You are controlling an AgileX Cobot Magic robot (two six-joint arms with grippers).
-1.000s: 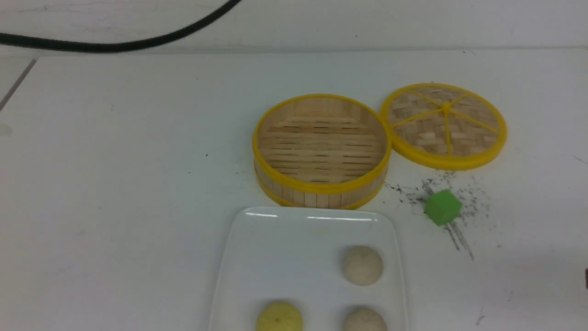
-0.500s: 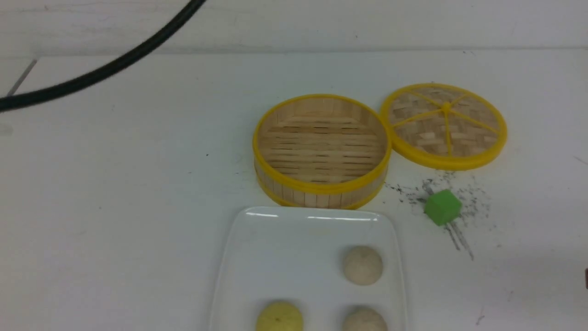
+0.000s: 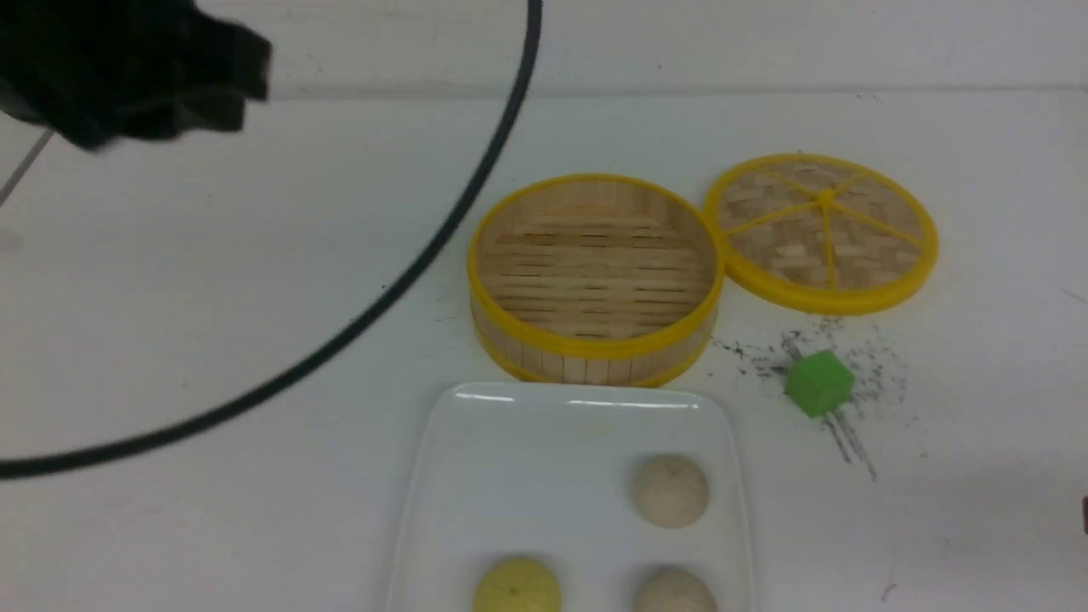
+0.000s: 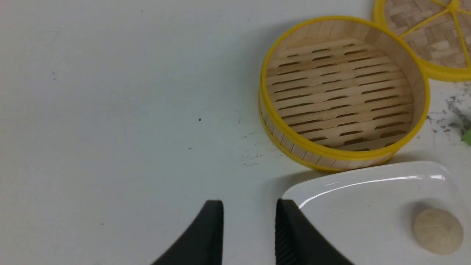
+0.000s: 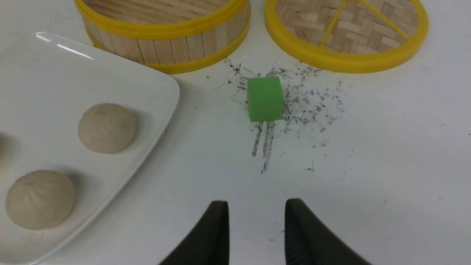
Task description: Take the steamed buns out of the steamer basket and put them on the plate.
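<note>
Sitting on the glossy, round-cornered plate [image 3: 476, 476] are three matte, domed steamed buns [image 3: 671, 490], beside the slat-floored bamboo steamer basket [image 3: 595, 344]. Left hand [image 4: 249, 224] and right hand [image 5: 256, 224] gape narrowly, gripping nothing.

Left arm [image 3: 136, 68]: dark, blurred mass, high at the far left of the front view. Left gripper [image 4: 249, 224]: black fingers parted, empty. Right gripper [image 5: 255, 224]: black fingers parted, empty.

No legible text, label, brand, number or sign in any view; the dark scuffs [image 5: 265, 141] on the table [image 3: 170, 297] beside the green cube [image 3: 818, 383] form no readable characters.
</note>
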